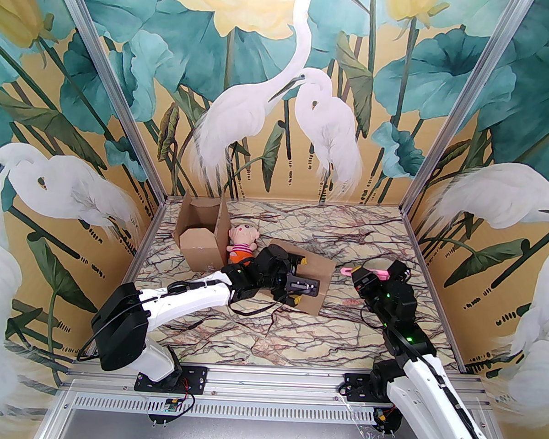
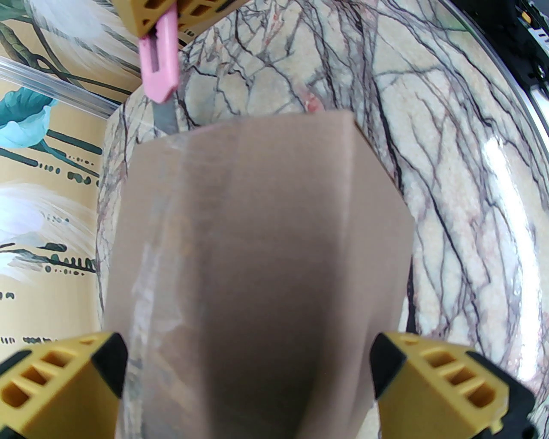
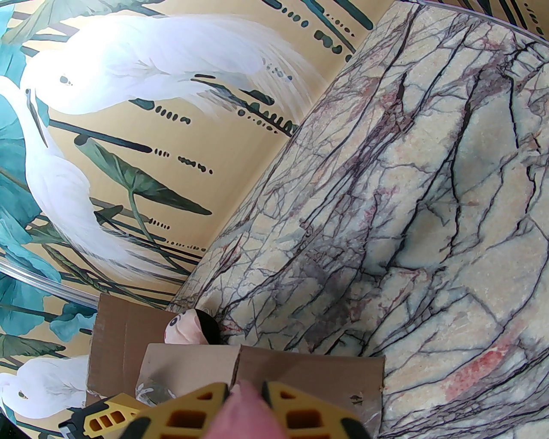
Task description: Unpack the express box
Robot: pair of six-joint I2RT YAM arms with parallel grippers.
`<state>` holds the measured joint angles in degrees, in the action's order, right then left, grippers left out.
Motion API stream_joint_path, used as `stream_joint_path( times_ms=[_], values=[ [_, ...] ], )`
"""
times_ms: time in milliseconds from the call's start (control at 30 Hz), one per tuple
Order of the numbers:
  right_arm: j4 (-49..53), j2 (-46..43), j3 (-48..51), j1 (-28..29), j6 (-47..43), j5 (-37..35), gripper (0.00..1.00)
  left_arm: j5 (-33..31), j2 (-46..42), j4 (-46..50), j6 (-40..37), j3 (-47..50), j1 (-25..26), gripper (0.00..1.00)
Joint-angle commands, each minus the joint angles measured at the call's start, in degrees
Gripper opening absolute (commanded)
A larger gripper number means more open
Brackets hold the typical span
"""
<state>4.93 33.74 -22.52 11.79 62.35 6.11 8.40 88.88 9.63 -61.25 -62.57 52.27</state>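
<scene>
Found the left fingers [image 2: 446,377] spread fully apart, straddling the near end of the express box [image 2: 257,257] and not pinching it. Found the right fingers [image 3: 296,411] clamped on a pink knife [image 1: 368,270], with the blade [image 2: 165,115] out and aimed at nine o'clock toward the box's taped edge; could not judge contact with the cardboard. Placed the box mid-worktop [image 1: 268,342], shut, with clear tape along its top. Noted an opened carton [image 1: 200,237] at ten o'clock from it, and a doll [image 1: 242,244] just beside that carton. Judged the box light, stiff at the corners, yielding across the flaps, slick over the tape. Would steady it by the bare cardboard sides, well off the seam awaiting the cut.
</scene>
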Motion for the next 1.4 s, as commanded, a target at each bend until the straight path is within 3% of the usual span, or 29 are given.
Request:
stream_joint_path(
  times_ms=[0,633,1000,1367],
  values=[
    [-2.9,-0.6,0.2,-0.2,1.3,0.9,0.0,0.2,1.2,-1.4,0.5,-1.6,0.3,1.0],
    [-3.3,-1.1,1.6,-0.2,2.8,0.6,0.0,-1.6,2.8,-2.9,0.6,-1.7,0.3,0.99],
    [-5.0,-2.6,4.1,-0.2,4.8,-1.8,0.0,2.5,1.6,-0.8,2.9,-1.1,0.3,0.99],
    [-7.8,-0.7,3.8,-0.2,4.5,-1.2,0.0,2.6,2.4,0.0,2.7,-1.8,0.3,0.99]
  ],
)
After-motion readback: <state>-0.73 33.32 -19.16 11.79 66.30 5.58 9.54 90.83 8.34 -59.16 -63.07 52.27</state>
